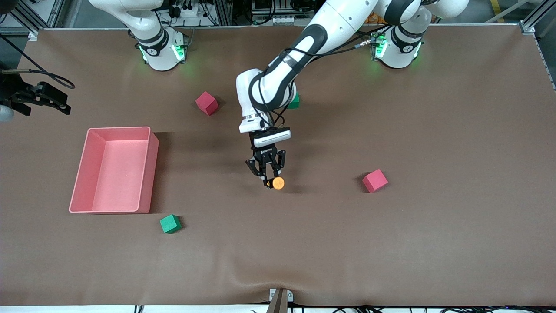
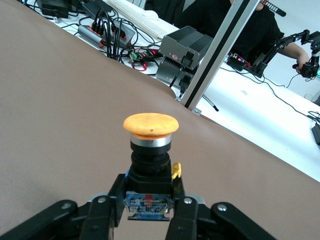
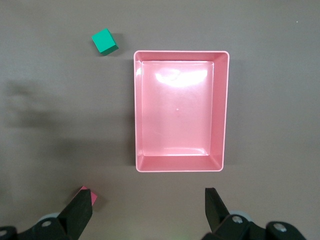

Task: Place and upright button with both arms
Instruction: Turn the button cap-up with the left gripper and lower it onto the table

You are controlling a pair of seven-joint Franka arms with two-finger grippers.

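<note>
Bare brown table (image 1: 434,243) surrounds the left gripper (image 1: 270,180), fingers clamped on the button (image 1: 278,183), while the right gripper (image 3: 150,210), fingers apart, waits near the pink tray (image 1: 147,174), green cube (image 1: 170,224) nearby.

Front view: high camera, looked down across the table (image 1: 391,243) toward both arm bases, took in the whole surface. Left wrist view: sat close above the left gripper (image 2: 149,212), faced outward past the button (image 2: 150,125) held between its fingers to the table edge (benches there). Right wrist view: looked straight down from well above the pink bin (image 3: 180,111), right gripper (image 3: 149,212) fingertips at frame edge. Front and right wrist views shared the bin (image 1: 114,169) and a green cube (image 3: 105,41).
</note>
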